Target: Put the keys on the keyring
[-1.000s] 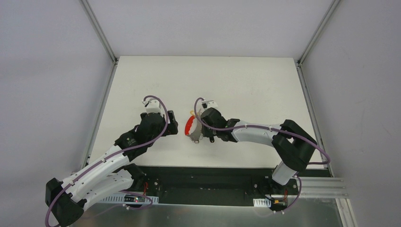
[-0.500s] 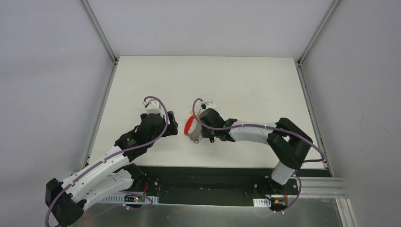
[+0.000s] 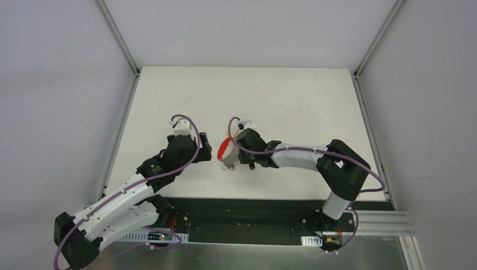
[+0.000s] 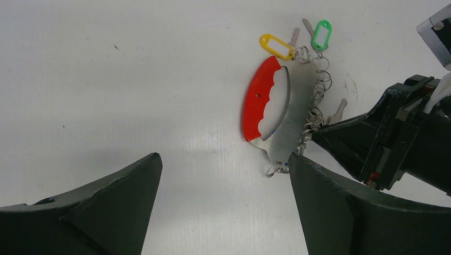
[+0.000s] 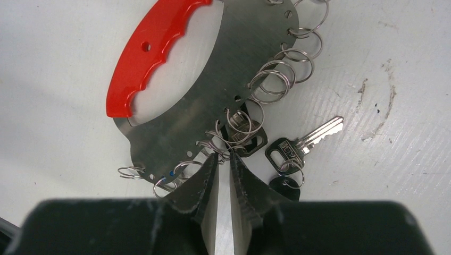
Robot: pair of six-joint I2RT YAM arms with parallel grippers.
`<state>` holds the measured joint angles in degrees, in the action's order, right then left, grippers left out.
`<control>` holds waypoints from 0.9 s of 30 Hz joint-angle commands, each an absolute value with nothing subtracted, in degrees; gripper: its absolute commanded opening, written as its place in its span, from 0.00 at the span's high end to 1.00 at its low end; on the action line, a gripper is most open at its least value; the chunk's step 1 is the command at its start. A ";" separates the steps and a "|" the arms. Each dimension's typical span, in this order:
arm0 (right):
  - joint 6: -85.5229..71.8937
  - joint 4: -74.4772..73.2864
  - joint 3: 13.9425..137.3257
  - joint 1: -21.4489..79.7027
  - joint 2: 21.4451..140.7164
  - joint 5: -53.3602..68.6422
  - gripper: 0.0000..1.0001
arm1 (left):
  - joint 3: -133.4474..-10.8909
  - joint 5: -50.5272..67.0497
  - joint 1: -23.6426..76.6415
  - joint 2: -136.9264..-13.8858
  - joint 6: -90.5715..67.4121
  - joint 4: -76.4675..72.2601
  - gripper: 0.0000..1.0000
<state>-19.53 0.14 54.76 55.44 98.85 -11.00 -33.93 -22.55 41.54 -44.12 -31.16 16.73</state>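
Two claws flank keyring (image 5: 228, 58). On my right claw (image 5: 223, 159) jaws narrow, thin slit between; tips at split rings (image 5: 276, 74) on plate's curved edge, dead ahead; can't tell if ring pinched. Off to right of tips, black-headed key (image 5: 298, 146), blade pointing away, rightward. Keyring long axis runs ahead-right; red grip (image 5: 151, 53) on far side. My left claw (image 4: 223, 162) wide, empty, keyring ahead toward right finger. I judge right claw nearer.

table: white (image 3: 281, 95) | walls: plain grey (image 3: 56, 84) | corner posts: metal (image 3: 118, 36) | light: even
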 commanded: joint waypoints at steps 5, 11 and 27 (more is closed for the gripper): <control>-20.72 -1.56 57.55 55.78 100.65 -9.38 0.87 | -33.73 -21.89 41.17 -43.44 -32.17 15.67 0.11; -20.71 -1.61 57.34 56.24 99.06 -9.23 0.99 | -33.51 -21.67 41.17 -43.21 -32.30 15.65 0.11; -23.39 -4.56 54.14 61.29 89.10 -13.13 0.64 | -33.57 -20.43 41.22 -42.42 -32.95 15.64 0.10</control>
<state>-21.15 -4.14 54.63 60.62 90.78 -11.77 -33.91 -21.23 41.54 -43.00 -31.42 16.71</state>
